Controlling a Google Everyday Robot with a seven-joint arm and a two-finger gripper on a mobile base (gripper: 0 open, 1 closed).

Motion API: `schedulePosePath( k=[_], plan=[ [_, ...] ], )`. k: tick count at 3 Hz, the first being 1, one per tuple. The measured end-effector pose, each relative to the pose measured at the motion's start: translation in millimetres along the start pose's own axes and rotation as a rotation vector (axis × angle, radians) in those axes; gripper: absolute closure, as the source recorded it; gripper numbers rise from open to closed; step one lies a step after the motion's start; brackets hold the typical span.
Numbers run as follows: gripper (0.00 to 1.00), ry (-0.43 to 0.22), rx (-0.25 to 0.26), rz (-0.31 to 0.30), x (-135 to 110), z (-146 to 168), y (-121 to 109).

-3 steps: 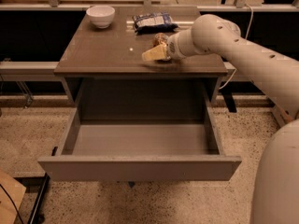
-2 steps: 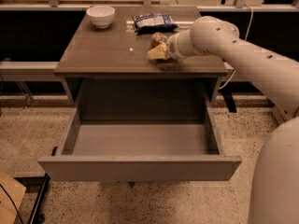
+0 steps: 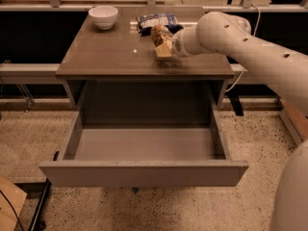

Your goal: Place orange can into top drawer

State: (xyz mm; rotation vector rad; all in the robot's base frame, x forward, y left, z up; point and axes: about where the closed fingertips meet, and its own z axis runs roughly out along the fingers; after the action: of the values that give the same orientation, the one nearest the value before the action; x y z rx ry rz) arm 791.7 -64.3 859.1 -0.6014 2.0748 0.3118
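Small orange-brown drink can (image 3: 158, 33), pale mottled print: held just above the brown counter (image 3: 110, 57), far right part, just near of the blue-and-white crinkly snack bag (image 3: 149, 20).

Gripper (image 3: 163, 49) on the white arm (image 3: 231, 37) comes in from the right, low over the counter, right against the can's near side. Jaws: closed on it.

Wide grey top drawer (image 3: 144, 173): pulled fully out toward the near side, nothing in it.

White bowl (image 3: 103, 16): far left corner, well apart.

Progress, as judged: early. Drawer open; can just lifted off the counter, not carried over; placing and release remain.

Writing: none legible on can or bag.
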Motion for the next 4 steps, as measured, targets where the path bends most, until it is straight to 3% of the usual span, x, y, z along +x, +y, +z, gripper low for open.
schedulePosePath(
  k=[1,2,3,4],
  plan=[
    [1.00,-0.009,-0.042,-0.077,-2.8,-37.5,13.6],
    [1.00,0.008,-0.194,-0.187,8.1,-97.8,39.0],
    [1.00,0.090,-0.287,-0.361,35.1,-135.2,54.6],
    [1.00,0.238,-0.368,-0.492,84.4,-170.9,58.4]
  ],
)
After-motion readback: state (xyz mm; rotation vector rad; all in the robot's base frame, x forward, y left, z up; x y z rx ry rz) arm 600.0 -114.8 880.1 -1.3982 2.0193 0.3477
